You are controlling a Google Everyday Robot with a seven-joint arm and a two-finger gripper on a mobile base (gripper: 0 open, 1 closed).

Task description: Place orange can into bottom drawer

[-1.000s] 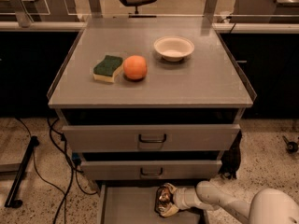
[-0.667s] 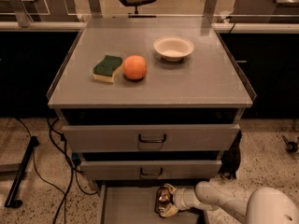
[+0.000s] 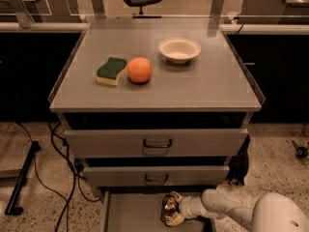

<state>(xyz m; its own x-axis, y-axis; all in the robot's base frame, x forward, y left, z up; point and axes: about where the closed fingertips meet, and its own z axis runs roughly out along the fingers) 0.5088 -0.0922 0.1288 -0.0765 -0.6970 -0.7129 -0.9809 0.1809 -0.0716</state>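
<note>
Gripping orange can [image 3: 169, 205], end effector [image 3: 170, 210] shut round it, w/in bottom drawer [image 3: 129, 214].

orange can [image 3: 168, 205]: small, shiny, copper + silver. It sits pinched in the tool [image 3: 171, 209], low in the btm drawer [image 3: 130, 215], near the back. Drawer = flat grey tray, pulled out, lowest of 3.

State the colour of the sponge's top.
Dark green sponge top, camera view. The gripper holds the can over the drawer.
</note>
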